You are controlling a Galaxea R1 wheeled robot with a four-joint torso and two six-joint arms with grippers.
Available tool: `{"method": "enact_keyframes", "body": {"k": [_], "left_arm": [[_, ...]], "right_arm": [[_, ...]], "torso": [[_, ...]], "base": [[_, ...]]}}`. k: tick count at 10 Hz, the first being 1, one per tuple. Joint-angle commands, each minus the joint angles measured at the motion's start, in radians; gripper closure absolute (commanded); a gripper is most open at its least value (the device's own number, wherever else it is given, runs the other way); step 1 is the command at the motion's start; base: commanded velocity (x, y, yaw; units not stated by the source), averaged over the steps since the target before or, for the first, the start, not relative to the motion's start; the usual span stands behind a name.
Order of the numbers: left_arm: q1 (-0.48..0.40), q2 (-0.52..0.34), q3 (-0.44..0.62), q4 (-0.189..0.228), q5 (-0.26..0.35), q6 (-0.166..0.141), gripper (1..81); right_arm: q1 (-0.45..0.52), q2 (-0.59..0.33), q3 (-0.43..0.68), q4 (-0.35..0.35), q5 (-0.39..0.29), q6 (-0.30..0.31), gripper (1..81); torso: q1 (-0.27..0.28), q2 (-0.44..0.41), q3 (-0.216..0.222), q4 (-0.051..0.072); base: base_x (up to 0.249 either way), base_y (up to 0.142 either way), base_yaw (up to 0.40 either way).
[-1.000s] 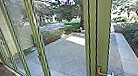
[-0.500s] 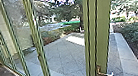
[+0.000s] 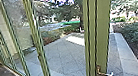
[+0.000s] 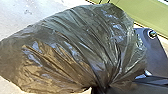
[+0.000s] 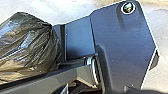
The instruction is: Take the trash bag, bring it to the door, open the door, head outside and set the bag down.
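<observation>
Near my left hand I count one trash bag (image 4: pixel 75 50); it is the same one I get from my right wrist, so one in all. Well beyond both hands, I count one lever handle (image 3: pixel 106 74) on one broad green upright (image 3: pixel 100 27), one tree trunk (image 3: pixel 80 12) and one bright patch (image 3: pixel 75 40) on one paved area (image 3: pixel 64 56). I can't separate the remaining slim uprights (image 3: pixel 40 54) surely enough to number them.
</observation>
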Motion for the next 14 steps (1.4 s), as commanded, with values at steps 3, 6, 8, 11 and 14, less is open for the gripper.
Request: {"method": "enact_keyframes", "body": {"k": [3, 6, 8, 11, 14], "left_arm": [[-0.043, -0.021, 0.018, -0.002, 0.094, 0.002, 81.1], [-0.029, -0.067, 0.083, -0.004, 0.094, 0.000, 81.1], [-0.020, -0.121, 0.163, -0.013, 0.094, -0.001, 81.1], [-0.019, -0.159, 0.235, -0.019, 0.094, -0.001, 81.1], [-0.020, -0.156, 0.239, -0.017, 0.094, -0.001, 81.1]], "right_arm": [[0.016, -0.123, 0.228, -0.001, -0.031, -0.002, 1.0], [0.007, -0.282, 0.490, -0.004, -0.024, -0.003, 1.0], [-0.003, -0.386, 0.659, -0.008, -0.004, -0.003, 1.0], [-0.013, -0.521, 0.863, -0.011, 0.004, -0.003, 1.0], [-0.026, -0.675, 1.065, -0.013, 0.067, -0.005, 1.0]], "torso": [[0.000, 0.000, 0.000, 0.000], [0.000, 0.000, 0.000, 0.000], [0.000, 0.000, 0.000, 0.000], [0.000, 0.000, 0.000, 0.000], [0.000, 0.000, 0.000, 0.000]], "base": [[0.000, 0.000, 0.000], [0.000, 0.000, 0.000], [0.000, 0.000, 0.000], [0.000, 0.000, 0.000], [0.000, 0.000, 0.000]]}}
